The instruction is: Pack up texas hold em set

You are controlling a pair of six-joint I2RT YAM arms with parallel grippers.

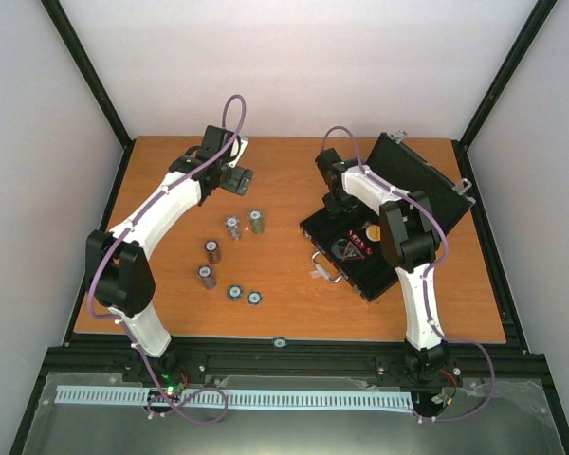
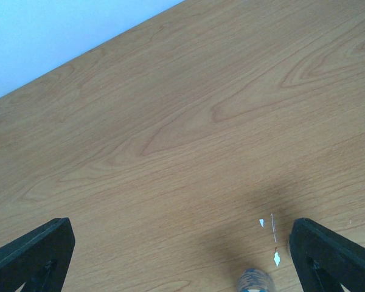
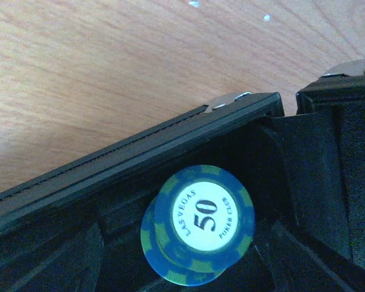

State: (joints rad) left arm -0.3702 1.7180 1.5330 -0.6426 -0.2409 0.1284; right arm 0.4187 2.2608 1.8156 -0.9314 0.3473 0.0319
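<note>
The black case (image 1: pixel 358 273) lies open on the right half of the table (image 1: pixel 294 171). Its long axis runs on a diagonal from far-left to near-right, its silver handle (image 1: pixel 323 268) faces the middle of the table, and its lid (image 1: pixel 436 175) stands raised along the far-right side. In the right wrist view two blue chips (image 3: pixel 204 222) marked 50 sit overlapped inside the case, just under its black wall (image 3: pixel 109 164). The right gripper (image 1: pixel 336 195) hangs over the case's far-left corner. Its fingers stand partly open but blend into the black interior, so I cannot tell whether they touch the chips. Left of the case, well apart from it, four upright chip stacks (image 1: pixel 232 227) stand in a loose cluster, with two flat loose chips (image 1: pixel 235 292) nearer the front edge. The left gripper (image 1: pixel 235 177) hovers just beyond the stacks with its fingers (image 2: pixel 36 255) spread wide and nothing between them. The top of what may be a stack (image 2: pixel 254 281) is cut off by the bottom edge of the left wrist view.
</note>
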